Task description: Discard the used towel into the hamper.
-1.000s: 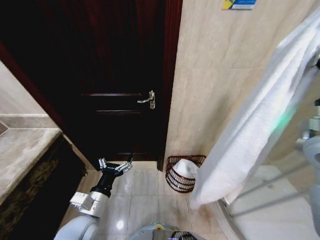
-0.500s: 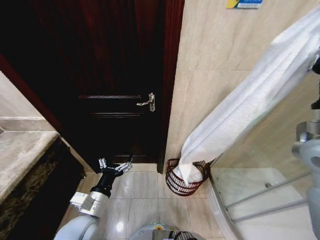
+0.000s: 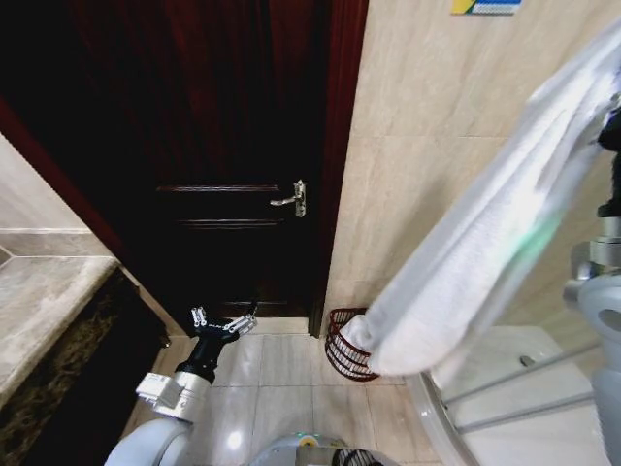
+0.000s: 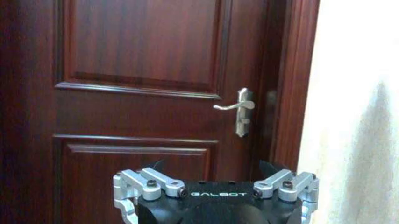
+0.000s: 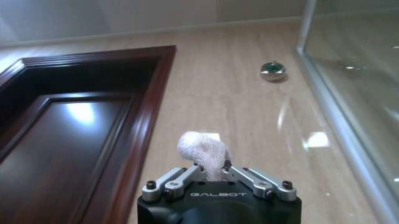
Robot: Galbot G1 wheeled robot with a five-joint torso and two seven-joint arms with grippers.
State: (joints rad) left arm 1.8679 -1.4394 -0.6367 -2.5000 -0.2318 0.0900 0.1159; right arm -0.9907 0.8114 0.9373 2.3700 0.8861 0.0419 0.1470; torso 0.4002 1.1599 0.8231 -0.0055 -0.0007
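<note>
The used towel (image 3: 485, 243), white and long, hangs slanting from the upper right down to a bunched end just above the floor. That end covers the right part of the hamper (image 3: 340, 354), a dark reddish wire basket standing at the wall beside the door frame. My right gripper (image 5: 210, 171) is shut on a tuft of the towel (image 5: 203, 147), and its arm (image 3: 602, 282) stands at the right edge. My left gripper (image 3: 223, 323) hovers open and holding nothing, low in front of the door, left of the hamper; its fingers (image 4: 156, 168) are spread wide.
A dark wooden door (image 3: 223, 146) with a metal handle (image 3: 297, 197) is straight ahead. A stone counter (image 3: 39, 301) runs along the left. A glass shower enclosure (image 3: 514, 398) fills the lower right. Pale floor tiles (image 3: 281, 388) lie between my base and the hamper.
The towel has swung: half a second ago its lower end dipped into the hamper, now it hangs bunched in front of the hamper's right side. The left arm has not moved.
</note>
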